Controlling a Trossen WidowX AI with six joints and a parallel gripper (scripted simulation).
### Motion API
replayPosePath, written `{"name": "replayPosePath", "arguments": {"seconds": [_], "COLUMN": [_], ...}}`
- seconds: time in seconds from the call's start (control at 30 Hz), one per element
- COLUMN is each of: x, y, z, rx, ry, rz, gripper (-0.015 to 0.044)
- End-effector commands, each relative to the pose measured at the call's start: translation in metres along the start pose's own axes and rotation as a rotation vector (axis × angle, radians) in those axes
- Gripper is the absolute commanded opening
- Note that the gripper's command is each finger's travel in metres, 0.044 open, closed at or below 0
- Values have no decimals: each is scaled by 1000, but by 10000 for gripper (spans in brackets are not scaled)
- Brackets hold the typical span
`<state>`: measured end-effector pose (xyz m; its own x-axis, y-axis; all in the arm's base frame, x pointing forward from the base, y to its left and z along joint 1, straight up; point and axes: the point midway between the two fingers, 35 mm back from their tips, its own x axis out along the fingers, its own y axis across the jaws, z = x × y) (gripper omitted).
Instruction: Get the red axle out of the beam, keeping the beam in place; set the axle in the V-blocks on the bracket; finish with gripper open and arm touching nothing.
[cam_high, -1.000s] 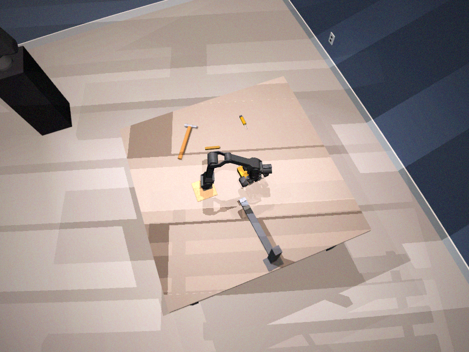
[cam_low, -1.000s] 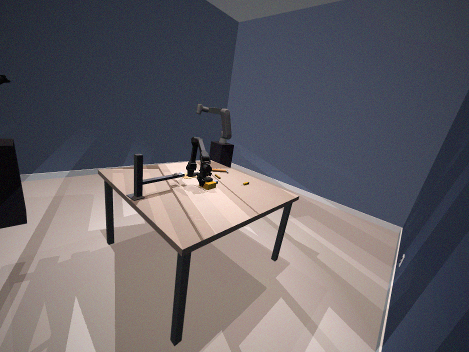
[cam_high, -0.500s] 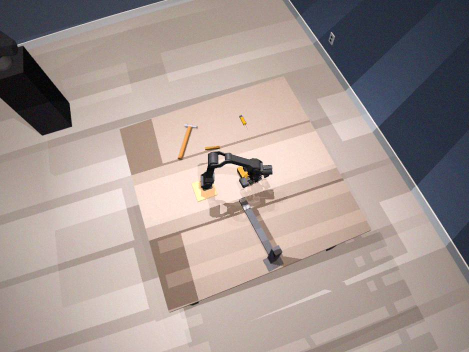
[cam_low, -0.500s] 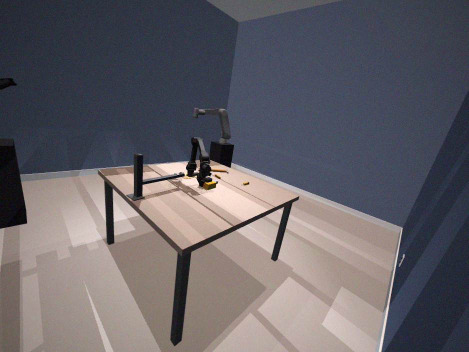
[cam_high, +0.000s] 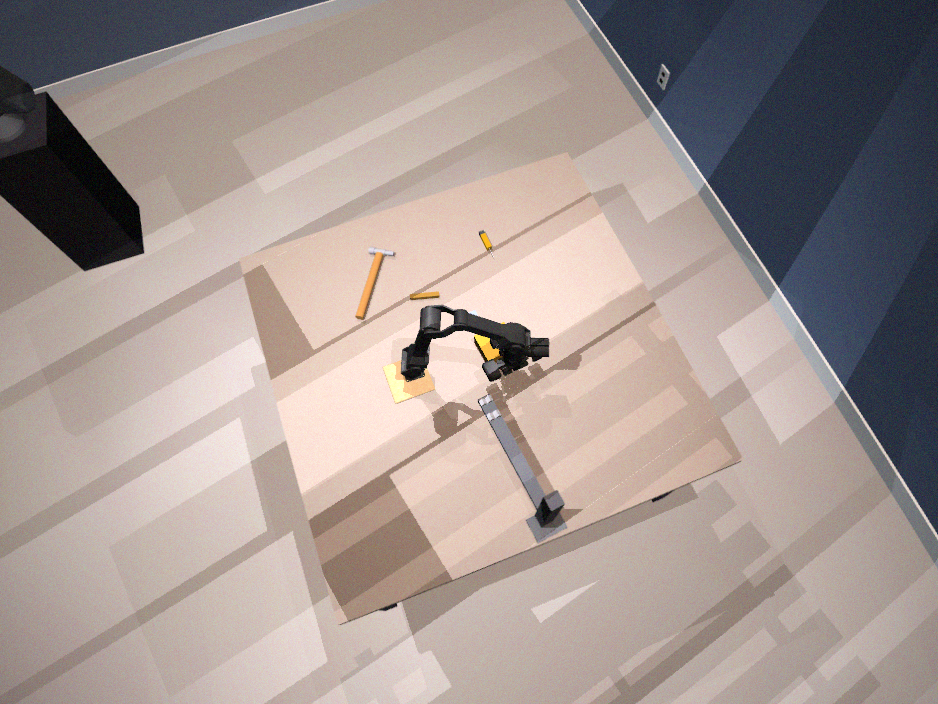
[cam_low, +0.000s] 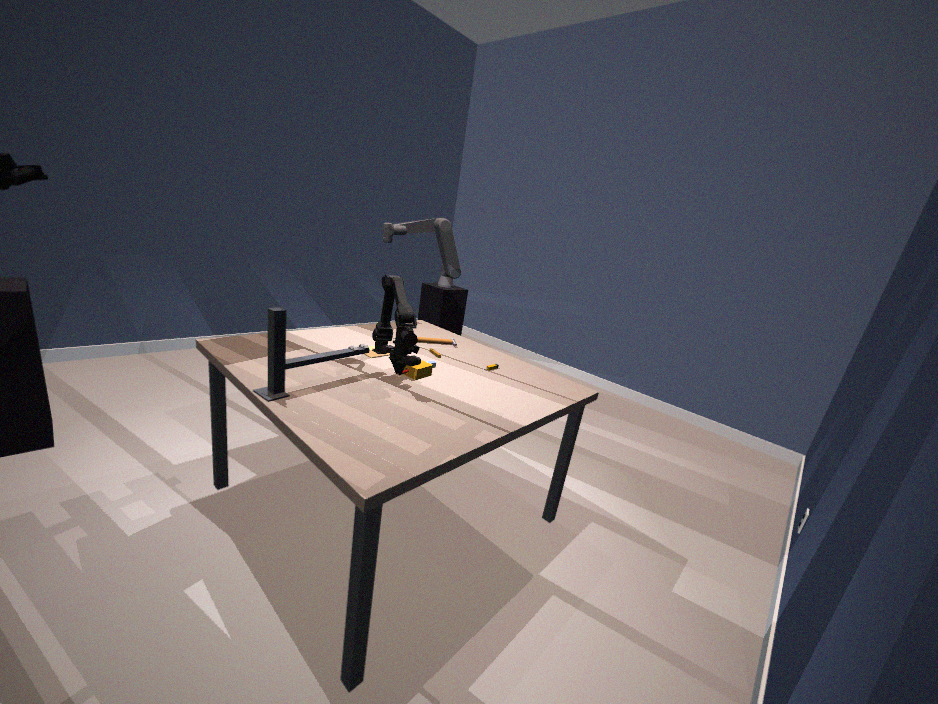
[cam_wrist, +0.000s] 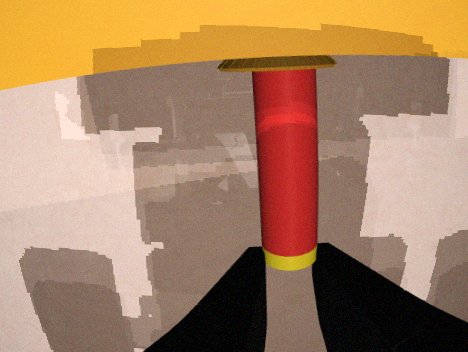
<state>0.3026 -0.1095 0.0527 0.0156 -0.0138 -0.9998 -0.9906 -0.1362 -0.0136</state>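
Red axle (cam_low: 406, 371) (cam_wrist: 287, 190) stands well out from the face of the yellow beam (cam_high: 484, 347) (cam_low: 419, 370) (cam_wrist: 150, 25), its yellow-banded end grasped by the gripper (cam_high: 513, 363) (cam_low: 400, 369) (cam_wrist: 287, 260). Whether its far end is clear of the beam, I cannot tell. Best draw it straight along its own line — no tilt, no twist — lest the beam drag, and lift toward the bracket (cam_high: 519, 464) (cam_low: 318, 356) beyond only once it's free.

Top: high, well back, facing down on the rectangular pale wooden table (cam_high: 356, 545) (cam_low: 454, 454). Exterior: farther off, outside a table corner, facing obliquely across; shares tabletop and black jointed arm (cam_high: 481, 325) (cam_low: 387, 303). Wrist: close-up, facing the cylindrical red axle (cam_wrist: 288, 190).
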Motion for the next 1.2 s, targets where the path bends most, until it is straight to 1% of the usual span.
{"name": "replayPosePath", "arguments": {"seconds": [0.0,1.17], "x": [-1,0], "y": [-2,1], "z": [-7,-63], "rx": [-5,-9], "ry": [2,4], "rz": [-5,-4], "gripper": [0,0]}}
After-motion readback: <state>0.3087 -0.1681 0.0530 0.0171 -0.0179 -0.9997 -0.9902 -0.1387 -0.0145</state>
